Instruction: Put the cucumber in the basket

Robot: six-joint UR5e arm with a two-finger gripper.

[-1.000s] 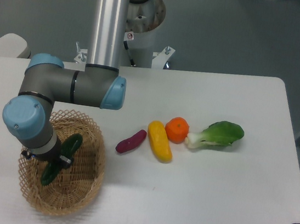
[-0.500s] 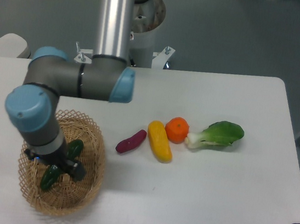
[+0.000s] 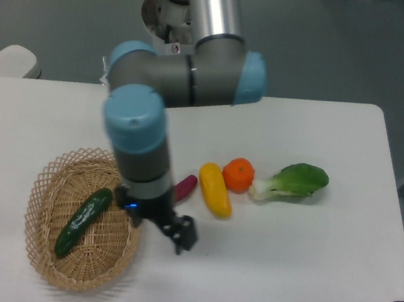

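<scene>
Your cucumber (image 3: 83,222) is down in the wicker basket (image 3: 50,176), lying diagonally on the woven floor, upper end toward the right rim, lower end toward the left front. Nothing is touching it. The gripper (image 3: 176,231) hangs above the bare table (image 3: 290,274) just beside the basket's right rim, apart from the cucumber, and it carries nothing. Jaw state: open; the fingers are spread apart under the wrist. The placing itself looks done; by my read the step in hand is the retreat. The next move asks little of you: lift the arm straight up and pull it away from the basket with little risk of clipping the lattice rim, since the wrist sits well above it. Watch the other produce too. The purple eggplant-like piece (image 3: 185,186) is partly hidden behind the forearm, and the yellow vegetable (image 3: 215,190) is just to its right, with the orange (image 3: 238,175) and the bok choy (image 3: 291,181) further along. A sideways swing toward that row would clear them at this height, so stay up as you travel.
</scene>
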